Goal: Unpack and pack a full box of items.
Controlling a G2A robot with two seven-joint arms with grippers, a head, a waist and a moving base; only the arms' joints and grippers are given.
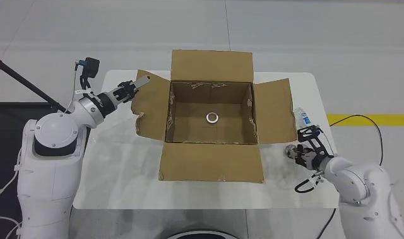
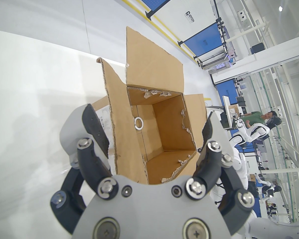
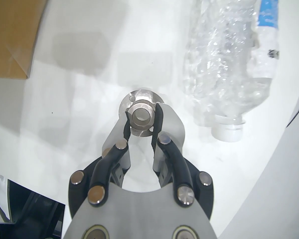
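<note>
View from above of a white counter [image 1: 113, 176] with an open cardboard box [image 1: 211, 162] at its centre and a robot arm at either side.

At the far left, the left tool [image 2: 152, 131] is held at the upper corner of the box's left flap [image 1: 151, 106]. Its two dark fingers [image 2: 94, 128] are spread wide apart and hold nothing. In the left wrist view the ragged edge of that flap stands up between them, closer to one finger; whether it touches is unclear.

The box has all four flaps folded outward: the back flap lies away from the robot, the front flap toward it, and the side flaps to left and right. Torn paper shows along the inner rim. On the box floor, near the middle, lies a small metal ring [image 1: 212, 118], flat and on its own.

Right of the box, beyond the right flap and near the front corner, the right tool [image 3: 142, 115] is clamped on a round metal flanged part [image 3: 137, 98], its fingertips pinching the raised hub on either side. The part is low at the counter; it is unclear whether it rests on the surface.

Just beside it, toward the counter's right edge, a crumpled clear plastic bottle [image 3: 221, 58] with a blue label and white cap lies on its side.
</note>
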